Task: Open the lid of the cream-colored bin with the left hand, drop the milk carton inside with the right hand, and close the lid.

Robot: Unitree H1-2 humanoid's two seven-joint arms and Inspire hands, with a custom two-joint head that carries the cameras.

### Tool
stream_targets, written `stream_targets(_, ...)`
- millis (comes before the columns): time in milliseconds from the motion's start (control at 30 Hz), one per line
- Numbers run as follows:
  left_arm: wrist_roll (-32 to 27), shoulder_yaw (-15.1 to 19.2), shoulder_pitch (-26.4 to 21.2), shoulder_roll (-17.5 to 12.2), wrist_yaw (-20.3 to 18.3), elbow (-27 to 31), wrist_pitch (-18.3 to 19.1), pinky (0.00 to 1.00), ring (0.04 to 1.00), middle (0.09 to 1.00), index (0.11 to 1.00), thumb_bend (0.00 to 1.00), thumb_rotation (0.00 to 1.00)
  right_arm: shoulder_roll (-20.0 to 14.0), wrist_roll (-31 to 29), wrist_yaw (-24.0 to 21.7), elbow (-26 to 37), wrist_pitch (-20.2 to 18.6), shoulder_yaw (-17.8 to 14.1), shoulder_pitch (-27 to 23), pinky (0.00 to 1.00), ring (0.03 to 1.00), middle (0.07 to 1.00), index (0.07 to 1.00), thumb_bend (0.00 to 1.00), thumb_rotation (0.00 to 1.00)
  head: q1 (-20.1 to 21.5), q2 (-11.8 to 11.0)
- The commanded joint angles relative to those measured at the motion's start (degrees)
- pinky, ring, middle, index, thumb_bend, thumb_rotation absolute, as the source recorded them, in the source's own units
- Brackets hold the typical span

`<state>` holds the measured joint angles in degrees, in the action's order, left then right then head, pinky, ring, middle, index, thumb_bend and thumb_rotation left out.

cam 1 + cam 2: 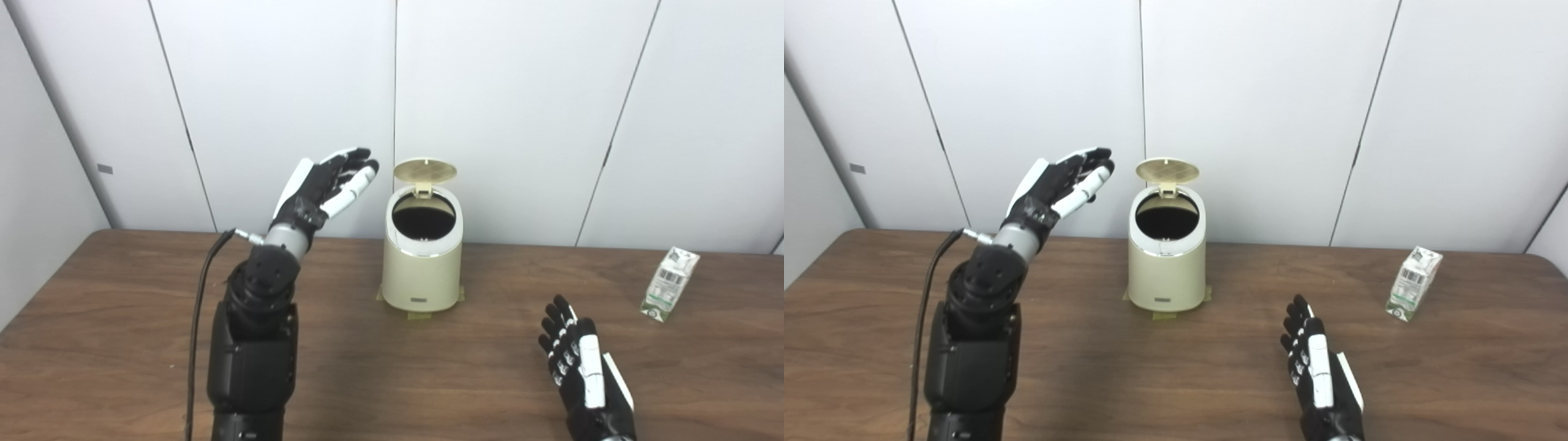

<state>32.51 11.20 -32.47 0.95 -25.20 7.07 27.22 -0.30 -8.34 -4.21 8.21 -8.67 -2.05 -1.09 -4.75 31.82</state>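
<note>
Left hand (324, 187) open, raised beside cream-coloured plastic bin (421, 263), round lid (425, 171) up. Right hand (579, 361) open, empty; green-white milk carton (669, 283) beyond it, apart.

Table (122, 343): dark brown wood grain, smooth, faint sheen.
Bin (421, 269): cream plastic, smooth, satin; thin shiny metallic ring round dark opening.
Lid (425, 171): same cream plastic, matt underside, raised upright.
Milk carton (669, 284): printed paperboard, white and green, slight gloss.
Left hand (324, 187): black and white hard plastic, semi-gloss; brushed grey metal wrist collar; forearm casing matt black.
Cable (199, 318): black rubbery sheath.
Right hand (579, 364): black and white plastic, glossy on white parts.
Wall panels (514, 92): white, smooth, matt.
</note>
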Motion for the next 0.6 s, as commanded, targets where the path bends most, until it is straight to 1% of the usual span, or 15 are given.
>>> stream_targets(0,-1.55,1.16,-1.38,0.89,-0.55,4.29,-0.31,0.81,0.871,0.885,0.886,0.35,0.79,-0.32,-0.91,-0.38,1.69,1.27,-0.29,-1.92,1.00,1.000,0.994,1.000,0.67,1.00,-0.05,0.07)
stream_targets(67,-3.16,2.34,1.41,1.83,-0.86,6.62,-0.31,0.82,0.878,0.887,0.888,0.34,0.81,-0.69,-0.96,-0.55,1.80,1.68,-0.34,-1.90,1.00,1.000,0.994,1.000,0.67,1.00,0.25,0.36)
stream_targets(133,-5.36,2.27,4.27,2.08,-0.31,8.56,-0.32,0.86,0.901,0.905,0.907,0.35,0.85,-1.13,-0.25,-0.33,1.98,1.72,-0.35,-2.00,0.98,0.991,0.992,1.000,0.67,1.00,0.37,0.41)
stream_targets(167,-6.81,1.66,6.00,2.08,0.70,9.42,-0.40,0.88,0.910,0.914,0.919,0.37,0.85,-1.34,0.16,-0.08,2.07,1.68,-0.45,-2.16,0.95,0.978,0.985,1.000,0.66,0.98,0.53,0.56)
stream_targets(200,-8.00,0.99,7.54,2.03,1.82,10.04,-0.67,0.91,0.922,0.925,0.936,0.41,0.82,-1.42,0.52,0.26,2.10,1.75,-0.58,-2.30,0.89,0.962,0.977,0.998,0.66,0.94,0.53,0.56)
stream_targets(233,-8.90,0.24,9.17,2.04,3.10,10.57,-1.30,0.92,0.927,0.929,0.942,0.43,0.81,-1.43,0.80,0.65,2.02,1.96,-0.80,-2.50,0.87,0.954,0.973,0.995,0.66,0.92,0.74,0.52)
stream_targets(300,-10.18,-1.16,12.06,2.27,5.57,11.51,-2.66,0.92,0.931,0.932,0.947,0.46,0.82,-1.44,0.74,1.16,1.85,2.15,-1.39,-2.81,0.85,0.947,0.967,0.991,0.66,0.89,1.06,0.75)
stream_targets(333,-10.67,-1.93,13.91,2.57,6.93,12.18,-3.67,0.93,0.937,0.937,0.955,0.47,0.86,-1.60,0.61,1.31,1.69,2.23,-1.79,-3.01,0.87,0.951,0.971,0.991,0.65,0.86,1.40,0.75)
stream_targets(367,-11.16,-2.62,15.12,2.61,8.06,12.62,-4.25,0.94,0.940,0.940,0.961,0.48,0.89,-1.71,0.52,1.38,1.58,2.26,-2.05,-3.13,0.88,0.952,0.972,0.991,0.65,0.84,1.40,0.75)
stream_targets(400,-11.89,-3.25,16.81,2.73,9.09,13.33,-5.23,0.94,0.947,0.949,0.970,0.48,0.94,-2.02,0.97,1.72,1.82,1.86,-2.33,-3.25,0.87,0.951,0.972,0.993,0.65,0.80,1.65,0.84)
stream_targets(433,-12.79,-3.74,18.26,2.79,10.05,13.85,-6.19,0.94,0.948,0.950,0.972,0.48,0.94,-2.51,1.56,1.92,1.98,1.57,-2.49,-3.36,0.87,0.951,0.972,0.994,0.65,0.79,2.36,0.91)
stream_targets(467,-13.53,-4.16,19.20,2.73,10.83,14.18,-6.81,0.95,0.949,0.955,0.977,0.47,0.96,-2.83,1.96,2.06,2.10,1.36,-2.57,-3.42,0.87,0.951,0.972,0.996,0.63,0.76,2.36,0.91)
stream_targets(500,-15.70,-3.89,20.78,3.43,11.67,14.58,-7.51,0.95,0.950,0.957,0.979,0.46,0.97,-3.48,2.06,2.05,2.31,1.04,-2.86,-3.39,0.87,0.951,0.972,0.997,0.62,0.74,2.89,0.98)
stream_targets(533,-17.85,-3.56,22.12,4.08,12.39,14.85,-7.79,0.97,0.961,0.967,0.986,0.46,0.96,-3.94,2.28,2.25,2.62,0.82,-3.14,-3.25,0.86,0.949,0.977,0.999,0.59,0.63,2.89,0.98)
stream_targets(567,-19.46,-3.44,22.96,4.39,13.00,14.98,-7.93,0.98,0.969,0.973,0.989,0.45,0.95,-4.21,2.43,2.44,2.81,0.66,-3.31,-3.18,0.86,0.941,0.973,0.998,0.58,0.57,3.47,1.13)
